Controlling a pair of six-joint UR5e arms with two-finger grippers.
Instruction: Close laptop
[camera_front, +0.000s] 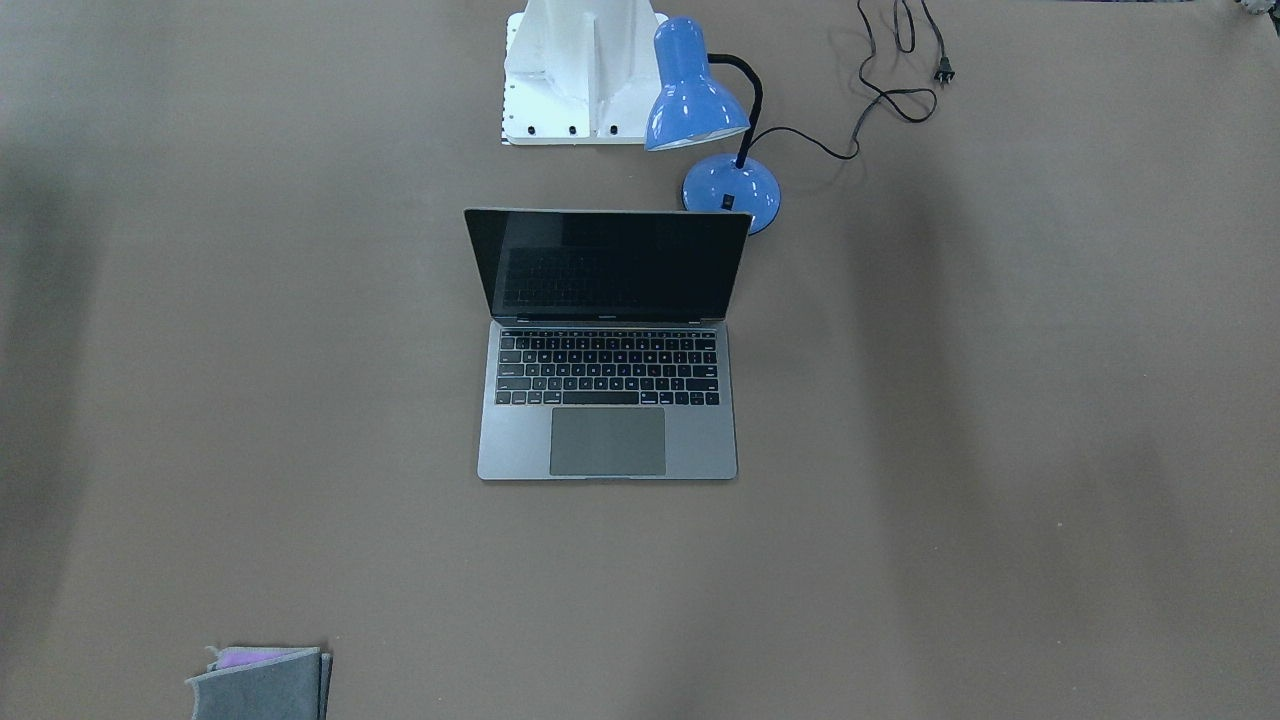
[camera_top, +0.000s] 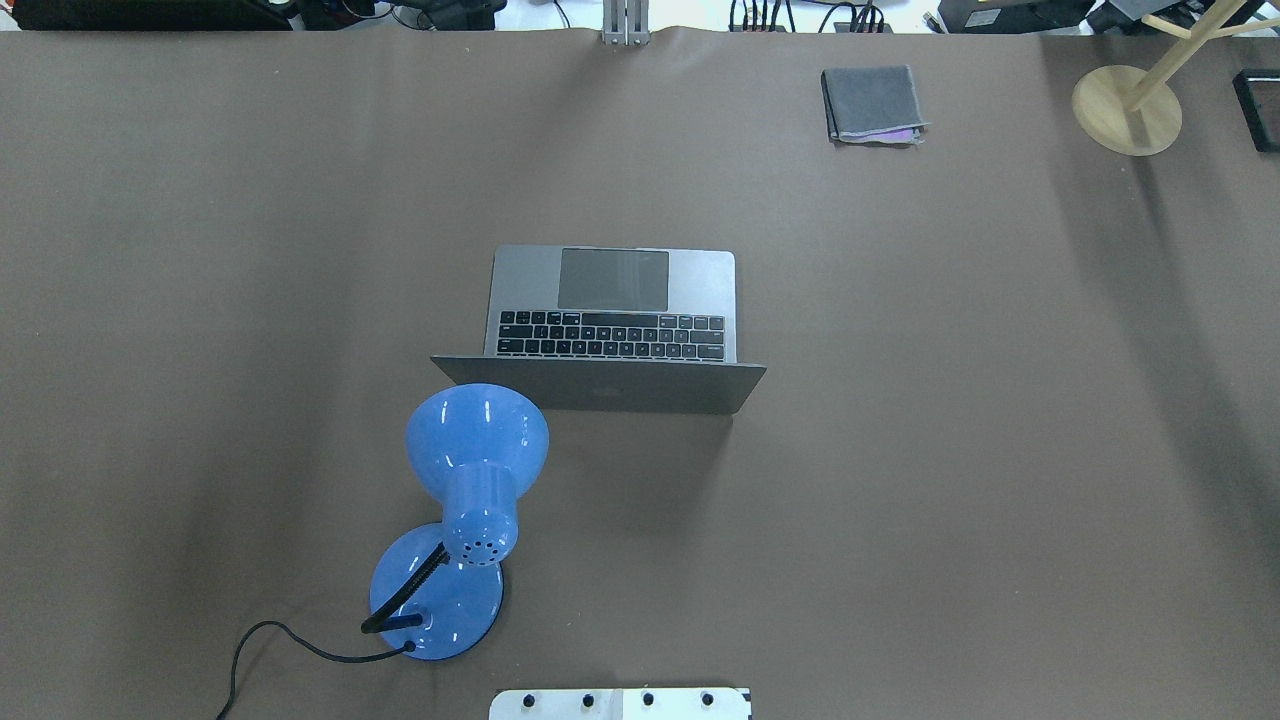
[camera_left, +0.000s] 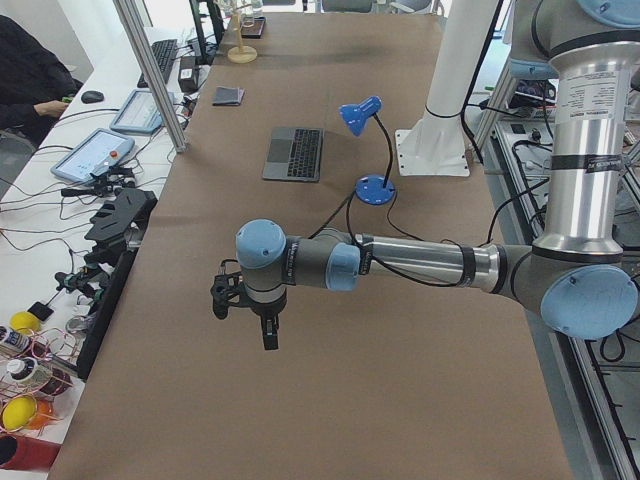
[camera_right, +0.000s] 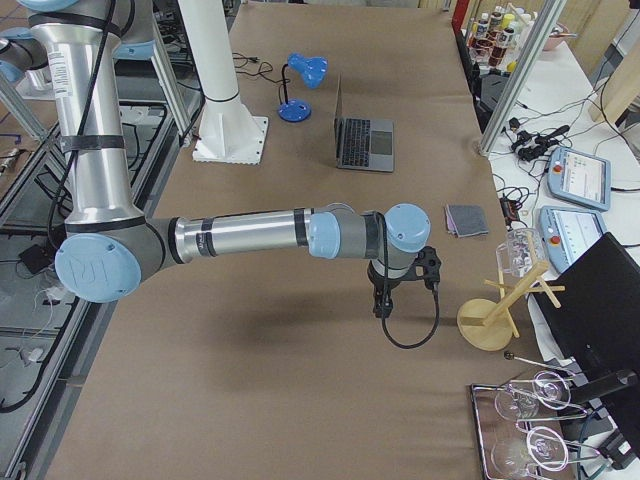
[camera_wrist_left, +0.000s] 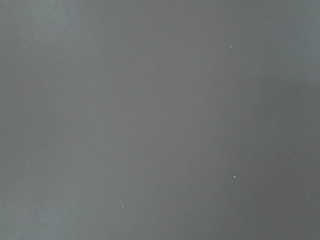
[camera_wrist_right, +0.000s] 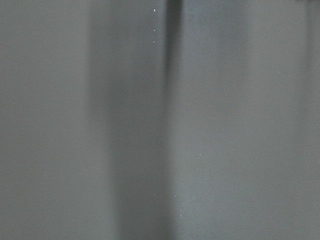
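Observation:
The grey laptop (camera_front: 700, 440) stands open in the middle of the table, its black screen upright and its keyboard and trackpad bare. It also shows in the overhead view (camera_top: 520, 275), the exterior left view (camera_left: 280, 155) and the exterior right view (camera_right: 380, 142). My left gripper (camera_left: 245, 312) hangs over the table far from the laptop, towards the table's left end. My right gripper (camera_right: 385, 300) hangs far from it, towards the right end. Both show only in the side views, so I cannot tell whether they are open or shut. The wrist views show only bare table.
A blue desk lamp (camera_top: 470, 480) stands just behind the laptop's lid on the robot's side, its cord (camera_front: 880, 95) trailing off. A folded grey cloth (camera_top: 872, 102) lies at the far side. A wooden stand (camera_top: 1128, 108) is at the far right corner. The white robot base (camera_front: 580, 75) is nearby.

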